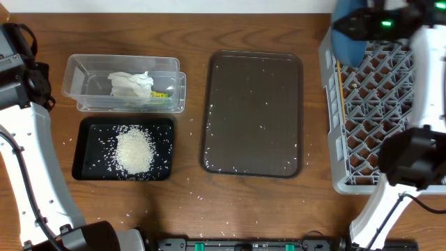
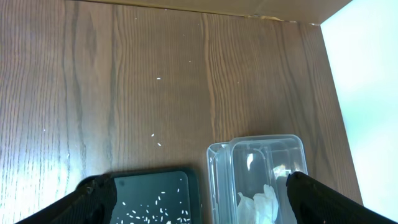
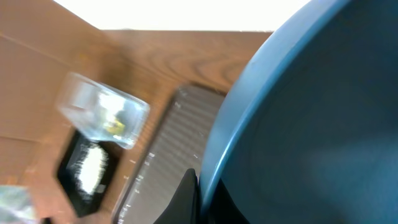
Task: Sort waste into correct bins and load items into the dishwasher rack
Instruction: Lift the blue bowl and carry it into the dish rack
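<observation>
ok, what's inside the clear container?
A crumpled white napkin and, beside it, a small yellow scrap lie in the clear container. Anything under the napkin is hidden.

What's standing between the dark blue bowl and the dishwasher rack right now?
Nothing visible. The right gripper holds the dark-blue bowl over the rack, at its far left corner, and the grid cells showing beside it are bare.

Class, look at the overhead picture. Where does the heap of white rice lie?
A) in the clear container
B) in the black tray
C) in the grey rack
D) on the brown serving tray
B: the rice heap sits inside the black tray, while the clear container beside it holds the crumpled napkin and a yellow scrap.
</observation>
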`<state>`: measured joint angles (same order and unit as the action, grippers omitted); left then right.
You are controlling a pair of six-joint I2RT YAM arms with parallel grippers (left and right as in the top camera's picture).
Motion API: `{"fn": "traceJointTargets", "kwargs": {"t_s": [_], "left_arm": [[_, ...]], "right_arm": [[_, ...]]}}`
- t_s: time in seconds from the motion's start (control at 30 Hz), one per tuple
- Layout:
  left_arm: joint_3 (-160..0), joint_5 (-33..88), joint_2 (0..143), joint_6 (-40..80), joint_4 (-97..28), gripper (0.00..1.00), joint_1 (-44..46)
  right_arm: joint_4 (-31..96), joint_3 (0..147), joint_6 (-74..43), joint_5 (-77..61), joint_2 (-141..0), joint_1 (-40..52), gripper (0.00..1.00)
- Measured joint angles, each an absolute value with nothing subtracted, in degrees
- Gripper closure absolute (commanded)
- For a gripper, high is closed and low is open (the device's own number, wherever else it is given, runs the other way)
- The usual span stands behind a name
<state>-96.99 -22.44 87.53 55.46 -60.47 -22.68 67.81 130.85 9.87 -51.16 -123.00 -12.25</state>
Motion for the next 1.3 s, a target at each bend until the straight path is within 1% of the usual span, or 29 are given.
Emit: {"fn": "traceJointTargets", "kwargs": {"t_s": [0.1,0.2,0.43,0.57,0.83,1.03,1.1,1.2,1.23,1.3], "left_arm": [[-96.99,-22.46,87.53,55.46,-60.47,0.10,-22.68],[-96.99,-22.46,87.53,55.44,-60.47,0.10,-22.68],[-96.99,-22.44,87.53,55.46,-60.49,0.10,-22.68],[-96.99,-22.44,87.53,55.46,-60.47,0.10,-22.68],[-96.99,-22.44,87.53,55.46,-60.47,0.10,-22.68],[-96.99,-22.44,87.53,55.46,-60.49,0.10,-22.68],[-96.99,-22.46,87.53,55.46,-60.49,0.10,-22.68],[-96.99,-22.46,87.53,55.44,-60.47,0.11,-22.68],[-96.99,-22.46,87.53,55.46,-60.47,0.10,-22.68],[-96.99,-22.44,87.53,55.46,-60.47,0.10,-22.68]], "right_arm": [[65.25,128.55,12.58,-59.59,-123.00,-16.27,0.99],[60.18,124.88,13.85,-65.30,-123.00,-18.33,0.99],[47.31,114.32,14.61,-72.12,-123.00,-18.90,0.99],[41.36,110.52,12.86,-74.30,-123.00,-19.22,0.99],[37.89,106.48,12.12,-77.89,-122.93,-21.89,0.99],[37.76,105.58,11.40,-78.02,-122.93,-24.77,0.98],[38.06,105.58,9.80,-77.73,-122.91,-25.63,0.95],[39.68,105.56,8.47,-76.88,-122.87,-26.30,0.93],[40.25,105.54,8.10,-76.51,-122.87,-26.65,0.92],[41.54,105.49,7.42,-75.22,-122.87,-27.27,0.86]]}}
